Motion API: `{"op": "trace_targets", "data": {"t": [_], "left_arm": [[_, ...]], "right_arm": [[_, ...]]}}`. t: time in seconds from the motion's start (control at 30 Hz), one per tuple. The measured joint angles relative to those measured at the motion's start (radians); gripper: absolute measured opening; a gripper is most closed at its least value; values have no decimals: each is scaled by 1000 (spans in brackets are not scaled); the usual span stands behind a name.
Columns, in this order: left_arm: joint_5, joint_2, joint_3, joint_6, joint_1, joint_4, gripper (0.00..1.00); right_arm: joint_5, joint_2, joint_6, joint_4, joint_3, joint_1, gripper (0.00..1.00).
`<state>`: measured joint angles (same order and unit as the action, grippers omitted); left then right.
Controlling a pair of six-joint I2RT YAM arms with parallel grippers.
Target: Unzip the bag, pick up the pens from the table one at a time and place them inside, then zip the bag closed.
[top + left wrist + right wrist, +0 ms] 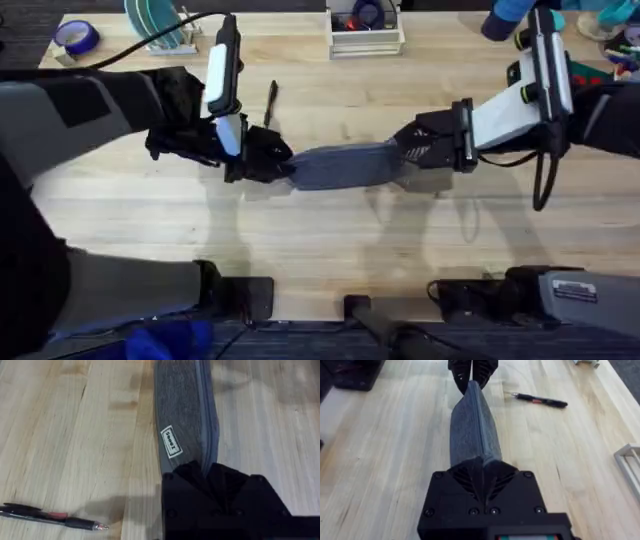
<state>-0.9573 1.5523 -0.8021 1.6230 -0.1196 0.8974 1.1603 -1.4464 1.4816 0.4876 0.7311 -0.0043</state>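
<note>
Both grippers, left [283,165] and right [405,160], pinch the bag [345,166] ends.

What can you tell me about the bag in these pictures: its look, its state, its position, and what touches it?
The bag is an oblong pouch of blue-grey woven fabric, with a zipper along its length and a small white label on its side. It is held stretched above the middle of the table. The left gripper is shut on one end and the right gripper on the other. The zipper looks closed along the visible part. One black pen lies apart from it.
</note>
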Motion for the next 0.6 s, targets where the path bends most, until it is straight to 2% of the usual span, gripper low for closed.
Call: {"op": "trace_targets", "data": {"t": [0.33,0.4,0.6], "left_arm": [[0,0,0,0,0,0,42],[1,0,0,0,0,0,42],[0,0,0,0,0,0,42]], "right_arm": [[-2,0,-130,-124,0,91,29],[-8,0,-166,-160,0,137,29],[-41,0,-234,-216,0,202,29]]}}
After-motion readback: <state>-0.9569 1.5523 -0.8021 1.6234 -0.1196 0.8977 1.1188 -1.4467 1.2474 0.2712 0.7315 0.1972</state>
